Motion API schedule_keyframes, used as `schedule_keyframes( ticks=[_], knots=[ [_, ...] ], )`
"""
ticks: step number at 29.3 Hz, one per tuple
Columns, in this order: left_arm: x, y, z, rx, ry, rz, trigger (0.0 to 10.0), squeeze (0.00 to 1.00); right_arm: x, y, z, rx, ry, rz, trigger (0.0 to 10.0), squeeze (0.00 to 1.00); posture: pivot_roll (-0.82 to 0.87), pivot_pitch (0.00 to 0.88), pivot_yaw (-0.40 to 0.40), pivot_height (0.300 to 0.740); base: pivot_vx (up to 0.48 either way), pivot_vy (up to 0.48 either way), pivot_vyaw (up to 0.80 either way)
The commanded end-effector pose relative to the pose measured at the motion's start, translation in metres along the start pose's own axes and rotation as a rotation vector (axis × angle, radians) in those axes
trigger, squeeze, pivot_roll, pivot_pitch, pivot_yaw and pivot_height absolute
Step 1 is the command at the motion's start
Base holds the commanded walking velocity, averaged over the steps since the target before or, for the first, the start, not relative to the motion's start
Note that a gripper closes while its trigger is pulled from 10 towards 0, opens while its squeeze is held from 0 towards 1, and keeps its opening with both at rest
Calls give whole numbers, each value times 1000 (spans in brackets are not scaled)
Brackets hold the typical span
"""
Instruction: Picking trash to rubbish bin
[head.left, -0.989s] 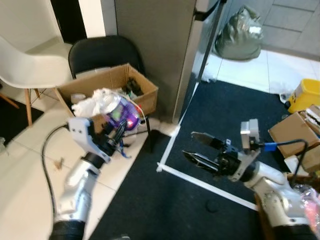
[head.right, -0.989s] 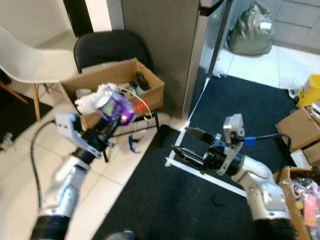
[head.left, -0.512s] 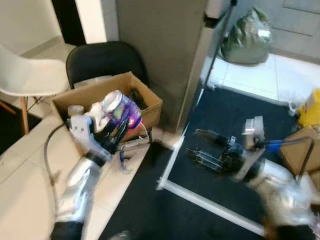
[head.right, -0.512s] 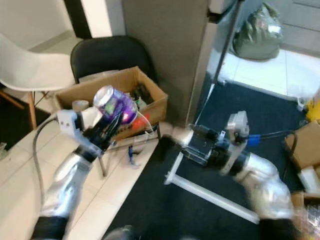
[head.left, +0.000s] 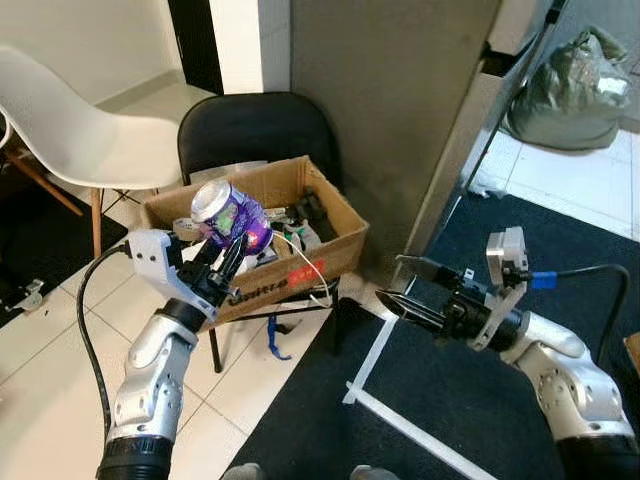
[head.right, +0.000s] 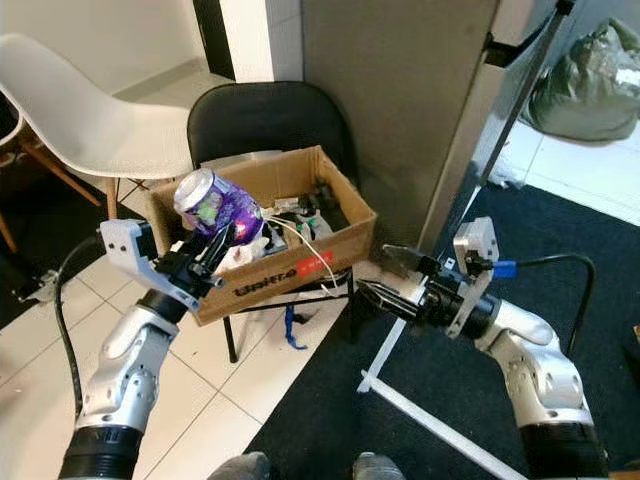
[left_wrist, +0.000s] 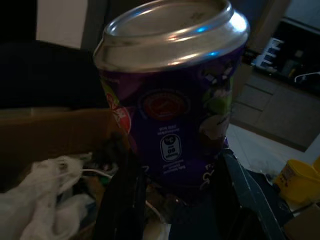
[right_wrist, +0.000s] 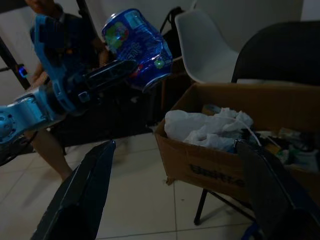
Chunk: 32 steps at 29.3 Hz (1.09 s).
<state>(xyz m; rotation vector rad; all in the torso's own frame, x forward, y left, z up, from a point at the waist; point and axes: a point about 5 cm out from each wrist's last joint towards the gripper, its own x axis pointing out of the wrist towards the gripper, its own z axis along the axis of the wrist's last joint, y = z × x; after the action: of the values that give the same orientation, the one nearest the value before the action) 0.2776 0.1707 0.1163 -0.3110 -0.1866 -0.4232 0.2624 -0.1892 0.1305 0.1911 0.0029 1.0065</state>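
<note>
White floor tiles (head.left: 40, 350) meet one dark mat (head.left: 480, 420) beside one grey wall. One cardboard box (head.left: 300, 265) sits on one black chair (head.left: 250, 130); one white chair (head.left: 90, 130) stands near. The left gripper (head.left: 222, 262) squeezes one purple can (head.left: 230, 215) above the box's front edge. To do it well, I think it should reach further over the box, then let go. The right gripper (head.left: 405, 290) waits with its two fingers spread, holding nothing.

We noted a glossy metal can (head.left: 232, 212), a matt corrugated cardboard box (head.left: 300, 270), crumpled white plastic (right_wrist: 207, 127) and a smooth tiled floor (head.left: 50, 370).
</note>
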Motion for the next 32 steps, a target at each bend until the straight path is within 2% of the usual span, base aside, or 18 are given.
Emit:
schedule_keyframes(
  ticks=[1,12,32],
  knots=[
    [0,0,1,10,7,-3,10000,0,-1,-1,0,-1,12,-6,10000,0,-26,0,-32,740,352,0,0],
    [-3,5,3,0,7,24,10000,0,0,0,0,0,7,-8,10000,0,-27,0,-30,740,350,0,0],
    [-14,31,-1,-62,27,155,10000,0,-2,1,0,-7,26,-1,10000,0,-29,0,-31,740,349,0,0]
  ],
)
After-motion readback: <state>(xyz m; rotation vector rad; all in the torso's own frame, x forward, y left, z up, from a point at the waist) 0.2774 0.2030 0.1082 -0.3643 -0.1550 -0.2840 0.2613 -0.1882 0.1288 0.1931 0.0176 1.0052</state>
